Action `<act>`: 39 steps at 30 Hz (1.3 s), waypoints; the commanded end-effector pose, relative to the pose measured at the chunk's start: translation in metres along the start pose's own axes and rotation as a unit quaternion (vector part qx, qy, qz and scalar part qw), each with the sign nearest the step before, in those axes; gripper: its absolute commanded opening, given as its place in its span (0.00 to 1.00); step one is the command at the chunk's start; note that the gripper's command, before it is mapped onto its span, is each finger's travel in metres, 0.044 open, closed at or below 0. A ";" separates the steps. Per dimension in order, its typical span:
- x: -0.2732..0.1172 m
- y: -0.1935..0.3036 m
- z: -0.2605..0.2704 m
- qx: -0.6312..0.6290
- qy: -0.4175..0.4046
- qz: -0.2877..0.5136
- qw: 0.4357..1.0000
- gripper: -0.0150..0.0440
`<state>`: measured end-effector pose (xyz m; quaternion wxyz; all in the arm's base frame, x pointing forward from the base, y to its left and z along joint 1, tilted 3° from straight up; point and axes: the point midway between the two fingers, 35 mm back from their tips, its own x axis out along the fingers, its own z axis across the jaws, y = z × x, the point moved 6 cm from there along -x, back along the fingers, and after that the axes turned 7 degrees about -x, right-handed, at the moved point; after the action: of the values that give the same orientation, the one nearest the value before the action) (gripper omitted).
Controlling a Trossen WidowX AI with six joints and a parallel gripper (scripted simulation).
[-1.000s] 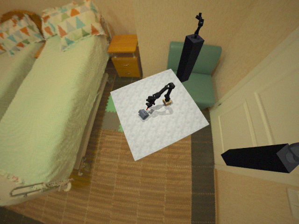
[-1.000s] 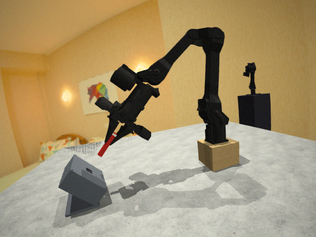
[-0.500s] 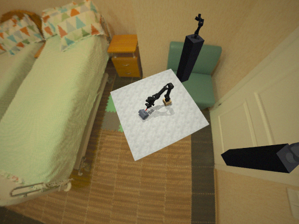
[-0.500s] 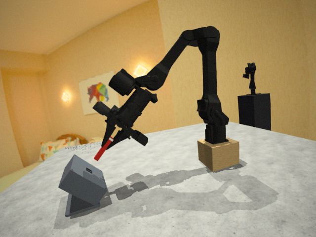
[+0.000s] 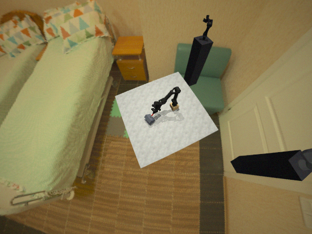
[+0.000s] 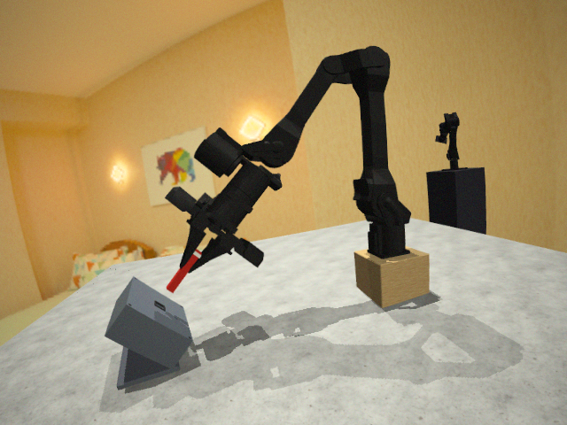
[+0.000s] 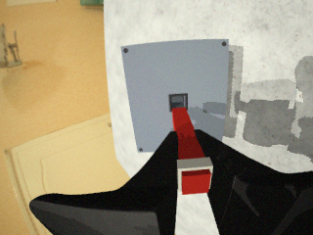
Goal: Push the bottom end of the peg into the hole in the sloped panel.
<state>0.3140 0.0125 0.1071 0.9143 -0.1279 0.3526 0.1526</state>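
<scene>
The red peg (image 5: pixel 152 115) (image 6: pixel 179 279) (image 7: pixel 184 128) has flat sides and a white band near its top end. My gripper (image 5: pixel 153 112) (image 6: pixel 186 268) (image 7: pixel 184 136) is shut on it, and the peg slants down toward the panel. The grey sloped panel (image 5: pixel 149 118) (image 6: pixel 151 320) (image 7: pixel 152 83) stands on the table. Its square hole (image 6: pixel 159 305) (image 7: pixel 178 102) is dark inside. In the exterior view the peg's bottom end is in the air, just above the panel's face and short of the hole. In the wrist view that end overlaps the hole's lower edge.
The arm stands on a wooden block (image 5: pixel 174 107) (image 6: pixel 393 279) on the pale table (image 5: pixel 166 146) (image 6: pixel 320 397), behind the gripper. Two dark pillars (image 5: pixel 197 60) (image 5: pixel 266 162) stand off the table. A bed (image 5: pixel 63 75) is on the left.
</scene>
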 end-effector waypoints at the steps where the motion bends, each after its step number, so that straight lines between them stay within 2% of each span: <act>1: 0.004 0.000 -0.001 0.003 0.003 0.000 1.000 0.25; 18: 0.025 0.000 -0.002 0.003 0.002 0.000 1.000 0.25; 39: 0.020 0.000 0.000 0.001 0.001 0.002 1.000 0.25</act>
<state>0.3265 0.0163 0.0903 0.9126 -0.1258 0.3576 0.1534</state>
